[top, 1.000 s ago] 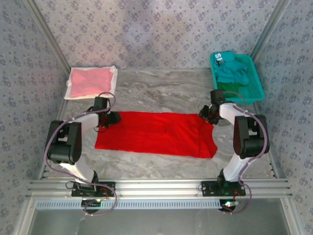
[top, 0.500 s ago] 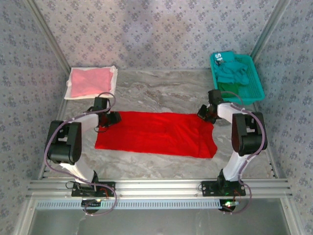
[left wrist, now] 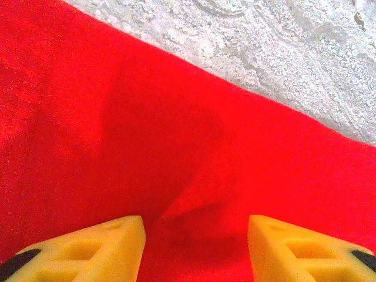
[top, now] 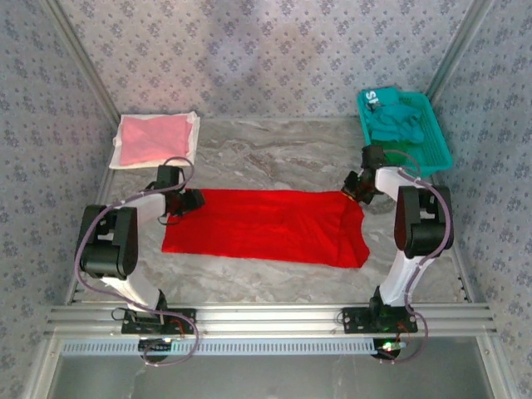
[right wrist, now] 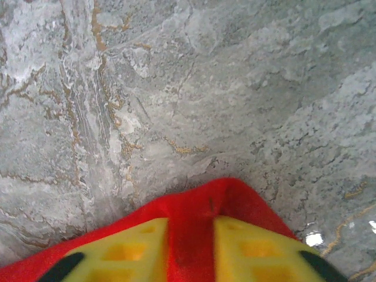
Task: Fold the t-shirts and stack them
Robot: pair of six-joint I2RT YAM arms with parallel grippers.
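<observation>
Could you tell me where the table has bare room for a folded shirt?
Bare marble between the pink t-shirt and the basket, and between the red t-shirt and the near rail. Crowded: left gripper and right gripper at its far corners.

Grey marbled table point(top: 274, 158), teal mesh basket point(top: 438, 140) at its far right corner, flat white sheet point(top: 195, 133) at far left

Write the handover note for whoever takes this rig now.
Left gripper: open, over the red shirt at its left end.
Right gripper: part open, at the red shirt's far right corner.
Red shirt lies flat on the table; teal and green shirts in the basket, far right.
Done: pink shirt, looks folded, far left.
Left to do: fold the red shirt, stack it, then the basket's shirts.
</observation>
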